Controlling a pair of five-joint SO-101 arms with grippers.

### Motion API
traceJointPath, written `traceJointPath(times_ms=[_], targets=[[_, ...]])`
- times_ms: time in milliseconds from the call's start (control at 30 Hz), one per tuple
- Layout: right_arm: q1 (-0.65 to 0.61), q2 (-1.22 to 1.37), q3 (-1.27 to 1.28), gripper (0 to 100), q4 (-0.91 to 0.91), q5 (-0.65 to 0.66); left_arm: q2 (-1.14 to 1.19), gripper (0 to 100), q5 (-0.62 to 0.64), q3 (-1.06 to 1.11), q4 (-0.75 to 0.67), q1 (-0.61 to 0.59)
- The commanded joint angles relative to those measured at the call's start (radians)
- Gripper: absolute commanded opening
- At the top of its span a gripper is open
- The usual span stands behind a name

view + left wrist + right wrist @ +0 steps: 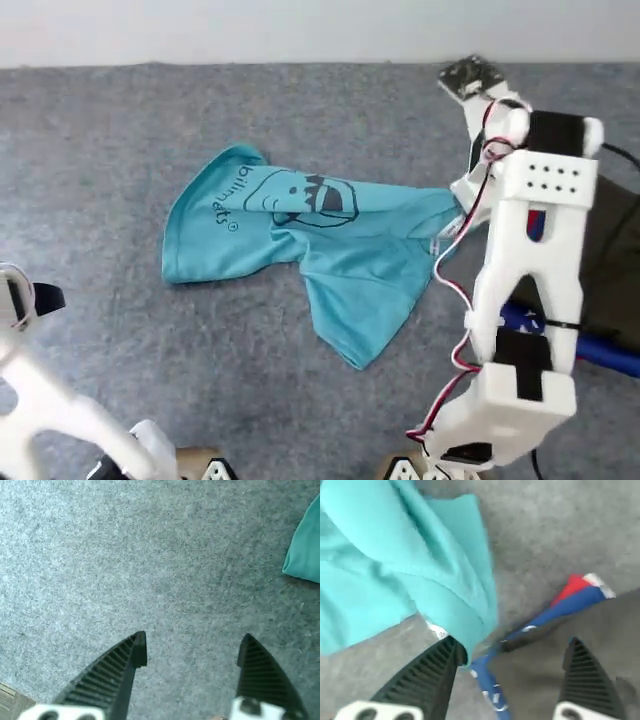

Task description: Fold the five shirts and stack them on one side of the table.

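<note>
The right gripper [515,642] has its fingers spread wide, gripping nothing, one just beside the hem of the crumpled teal cotton shirt [320,240]. A blue-and-red cloth [575,597] and a dark grey garment [545,670] crowd that side. The left gripper [194,637] gapes empty over bare grey felt table cover [100,150], well apart from the shirt.

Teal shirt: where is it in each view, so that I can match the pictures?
High view: the teal shirt lies crumpled in the middle of the grey table cover.
Left wrist view: a corner of the teal shirt at the frame's edge, beyond the open left gripper.
Right wrist view: the teal shirt, its hem beside one finger of the open right gripper.
Shared landmark: the grey table cover.
</note>
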Motion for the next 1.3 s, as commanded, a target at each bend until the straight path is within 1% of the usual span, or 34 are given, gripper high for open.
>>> traceJointPath(times_ms=[0, 167, 300, 367, 467, 533, 600, 700, 933, 1067, 1167, 1267], targets=[[-0.079, -0.061, 0.080, 30.7, 0.033, -0.058, -0.017, 29, 0.000, -0.002, -0.011, 0.006], [-0.189, -0.012, 0.083, 30.7, -0.073, -0.270, -0.017, 29, 0.000, -0.002, -0.011, 0.003], [-0.260, 0.025, 0.081, 30.7, -0.162, -0.341, -0.018, 29, 0.000, -0.002, -0.009, 0.000], [-0.283, 0.025, 0.081, 30.7, -0.145, -0.344, -0.021, 29, 0.000, -0.002, -0.008, 0.000], [-0.321, 0.008, 0.081, 30.7, -0.030, -0.341, -0.021, 29, 0.000, -0.002, -0.006, 0.000], [-0.354, 0.005, 0.092, 30.7, 0.044, -0.307, -0.021, 29, 0.000, -0.002, -0.006, 0.000], [-0.372, -0.013, 0.149, 30.7, 0.041, -0.269, -0.020, 29, 0.000, -0.002, -0.006, 0.000], [-0.407, -0.061, 0.276, 30.6, 0.041, -0.221, -0.018, 29, 0.000, -0.002, -0.006, 0.000], [-0.529, -0.242, 0.723, 30.6, 0.025, -0.160, -0.021, 29, 0.000, -0.002, -0.008, 0.000], [-0.628, -0.309, 0.905, 30.6, -0.074, -0.187, -0.021, 29, 0.002, -0.002, -0.006, 0.000], [-0.699, -0.323, 1.011, 30.6, -0.186, -0.207, -0.021, 29, 0.002, -0.002, -0.006, 0.000], [-0.740, -0.321, 1.086, 30.6, -0.315, -0.207, -0.021, 29, 0.002, -0.002, -0.006, 0.000]])
